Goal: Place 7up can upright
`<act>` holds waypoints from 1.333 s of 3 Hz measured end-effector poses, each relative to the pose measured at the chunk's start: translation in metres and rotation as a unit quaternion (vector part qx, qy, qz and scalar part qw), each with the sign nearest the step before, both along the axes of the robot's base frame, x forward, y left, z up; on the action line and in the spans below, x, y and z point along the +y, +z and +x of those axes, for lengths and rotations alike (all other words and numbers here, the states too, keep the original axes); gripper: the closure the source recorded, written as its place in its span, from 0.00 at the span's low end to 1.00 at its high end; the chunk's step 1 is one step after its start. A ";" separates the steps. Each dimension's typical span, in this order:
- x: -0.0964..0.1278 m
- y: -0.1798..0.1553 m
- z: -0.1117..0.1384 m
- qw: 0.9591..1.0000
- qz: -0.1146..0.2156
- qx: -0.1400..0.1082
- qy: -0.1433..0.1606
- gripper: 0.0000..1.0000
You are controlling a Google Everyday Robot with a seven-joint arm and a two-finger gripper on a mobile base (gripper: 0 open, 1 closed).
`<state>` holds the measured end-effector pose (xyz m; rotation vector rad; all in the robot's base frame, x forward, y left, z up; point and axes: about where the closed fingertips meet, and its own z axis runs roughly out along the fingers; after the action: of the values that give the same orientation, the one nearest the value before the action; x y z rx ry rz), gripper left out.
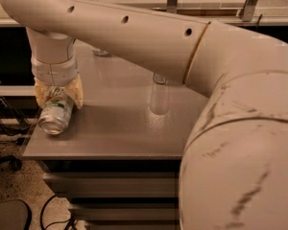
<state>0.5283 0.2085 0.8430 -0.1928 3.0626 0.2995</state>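
The 7up can lies on its side near the left edge of the grey table, its silver end facing the front and its white and green label showing. My gripper has come down over the can's far half. Its tan fingers are around the can, still closing on it. The can still rests on the table.
A second can stands in the middle of the table, partly hidden behind my arm. Another object's base shows at the back. The table's left edge is close to the 7up can. Cables lie on the floor at left.
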 end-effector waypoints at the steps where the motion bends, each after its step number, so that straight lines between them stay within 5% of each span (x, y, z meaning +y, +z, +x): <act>1: 0.001 0.002 0.001 1.000 0.004 -0.002 0.002 0.64; 2: 0.003 0.013 0.003 0.999 0.019 -0.021 0.016 0.88; 3: 0.013 0.035 0.003 0.995 0.057 -0.058 0.063 1.00; 4: 0.020 0.057 0.003 0.984 0.094 -0.095 0.118 1.00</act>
<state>0.5317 0.2285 0.8996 -0.5430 2.8031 0.5468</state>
